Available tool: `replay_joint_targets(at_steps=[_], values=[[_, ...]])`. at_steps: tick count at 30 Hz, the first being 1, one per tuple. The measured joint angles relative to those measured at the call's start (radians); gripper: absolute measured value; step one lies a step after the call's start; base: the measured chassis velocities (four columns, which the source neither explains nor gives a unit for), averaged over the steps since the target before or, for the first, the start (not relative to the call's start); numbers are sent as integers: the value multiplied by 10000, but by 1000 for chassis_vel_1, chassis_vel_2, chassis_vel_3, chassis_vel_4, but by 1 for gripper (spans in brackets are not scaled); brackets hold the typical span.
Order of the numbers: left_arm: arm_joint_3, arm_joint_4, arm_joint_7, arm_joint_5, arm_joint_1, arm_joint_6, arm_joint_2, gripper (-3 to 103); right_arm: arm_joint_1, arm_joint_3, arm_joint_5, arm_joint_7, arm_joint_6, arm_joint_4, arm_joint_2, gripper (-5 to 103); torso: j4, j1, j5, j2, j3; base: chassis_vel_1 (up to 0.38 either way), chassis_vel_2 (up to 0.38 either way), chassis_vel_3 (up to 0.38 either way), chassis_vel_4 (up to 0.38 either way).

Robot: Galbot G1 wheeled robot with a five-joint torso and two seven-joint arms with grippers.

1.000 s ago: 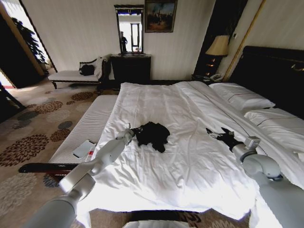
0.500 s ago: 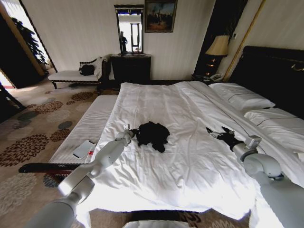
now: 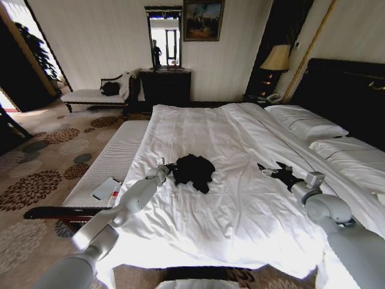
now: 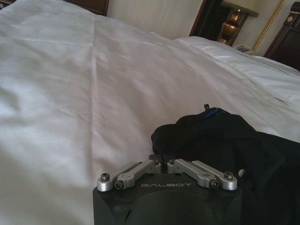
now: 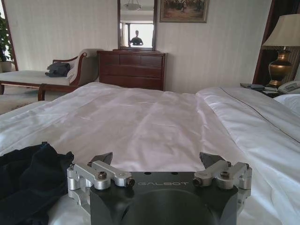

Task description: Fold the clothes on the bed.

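We count one crumpled black fabric T-shirt (image 3: 192, 171), one large white-sheeted bed (image 3: 240, 211) bearing two white pillows (image 3: 305, 124), one long white-cushioned bench (image 3: 105, 165) with one small grey flat slab (image 3: 106, 188), and our two end effectors.

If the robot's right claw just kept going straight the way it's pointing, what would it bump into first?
Probably nothing soon. The open right gripper points across bare white bed sheet; the crumpled black T-shirt lies off to one side. Far beyond stands a dark wooden dresser, though depth is unclear.
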Motion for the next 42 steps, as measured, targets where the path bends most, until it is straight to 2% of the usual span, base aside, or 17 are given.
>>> replay_joint_targets(at_steps=[3, 4, 6, 8, 9, 11, 13, 14, 17, 18, 23, 27, 35, 42], values=[[9, -156, 0, 41, 67, -1, 36, 1, 1492, -1398, 415, -174, -109, -656, -647, 100, 3, 1, 0, 0, 0, 0, 0, 0, 0], [9, -156, 0, 41, 67, -1, 36, 1, 1492, -1398, 415, -174, -109, -656, -647, 100, 3, 1, 0, 0, 0, 0, 0, 0, 0], [10, -204, 1, 51, 88, -1, 61, 1, 2365, -2276, 604, -193, -198, -1062, -769, 100, 5, 1, 0, 0, 1, 0, 0, 0, 0], [9, -235, 0, 60, 99, -1, 79, 1, 3778, -3755, 981, -192, -403, -1760, -734, 100, 3, 1, -1, 0, 1, 0, 0, 0, 0], [9, -235, 0, 60, 99, -1, 79, 1, 3778, -3755, 981, -192, -403, -1760, -734, 100, 3, 1, -1, 0, 1, 0, 0, 0, 0], [18, -244, 0, 59, 99, -2, 83, 1, 5172, -5002, 1386, -193, -672, -2393, -517, 100, 3, 1, 2, 0, 2, 0, 0, 0, 0], [30, -270, 0, 46, 99, -3, 78, 1, 6616, -6343, 1987, -140, -936, -3180, 3, 100, 4, 1, -1, -1, 1, 0, 0, 0, 0], [30, -270, 0, 46, 99, -3, 78, 1, 6616, -6343, 1987, -140, -936, -3180, 3, 100, 4, 1, -1, -1, 1, 0, 0, 0, 0], [44, -307, 1, 25, 99, -5, 74, 1, 7989, -7784, 2198, -60, -1029, -4170, 890, 100, 4, 3, -1, -1, 3, 0, 0, 0, 0], [44, -307, 1, 25, 99, -5, 74, 1, 7989, -7784, 2198, -60, -1029, -4170, 890, 100, 4, 3, -1, -1, 3, 0, 0, 0, 0], [69, -447, 1, 8, 182, -5, 130, 1, 9503, -9273, 1896, -194, -1018, -5300, 1872, 100, 2, 2, 0, -1, 1, 0, 0, 0, 0], [93, -557, 1, 16, 279, -6, 180, 1, 10385, -10097, 1665, -387, -912, -6115, 2334, 100, 4, 3, -3, -1, 1, 0, 0, 0, 0], [147, -696, 1, 29, 427, -24, 331, 1, 10932, -11001, 1277, -674, -765, -6957, 2874, 100, 1, 0, -1, -1, 1, 0, 0, 0, 0], [202, -620, 1, 27, 433, -72, 342, 1, 11027, -11271, 1040, -788, -698, -7515, 3282, 100, 3, 1, -1, 0, 1, 0, 0, 0, 0]])
